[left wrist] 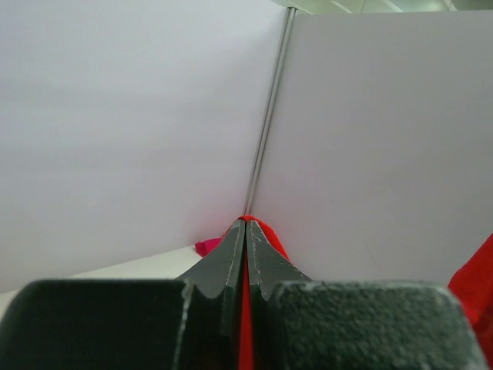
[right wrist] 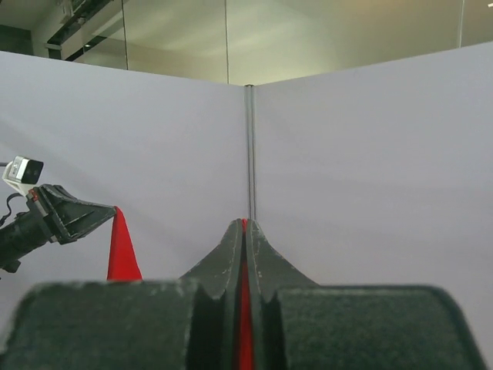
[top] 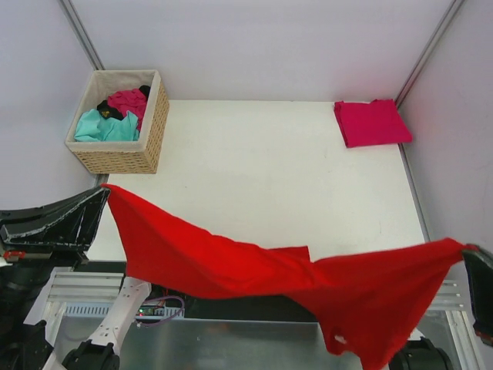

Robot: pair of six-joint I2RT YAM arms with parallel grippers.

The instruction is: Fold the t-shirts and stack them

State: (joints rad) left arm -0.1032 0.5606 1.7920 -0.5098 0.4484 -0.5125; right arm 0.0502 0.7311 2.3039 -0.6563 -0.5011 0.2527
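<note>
A bright red t-shirt (top: 254, 270) hangs stretched in the air between my two grippers, sagging over the near table edge. My left gripper (top: 103, 190) is shut on its left corner; the cloth shows between the fingers in the left wrist view (left wrist: 246, 308). My right gripper (top: 467, 250) is shut on its right corner, with red cloth in the jaws in the right wrist view (right wrist: 245, 308). A folded pinkish crimson t-shirt (top: 372, 122) lies at the table's far right corner. Teal (top: 104, 127), magenta (top: 127, 101) and black shirts lie in the basket.
A tan wicker basket (top: 154, 123) stands at the far left corner of the white table (top: 262, 177). Grey walls close off the back and sides. The left gripper (right wrist: 77, 218) with its corner of red cloth shows in the right wrist view.
</note>
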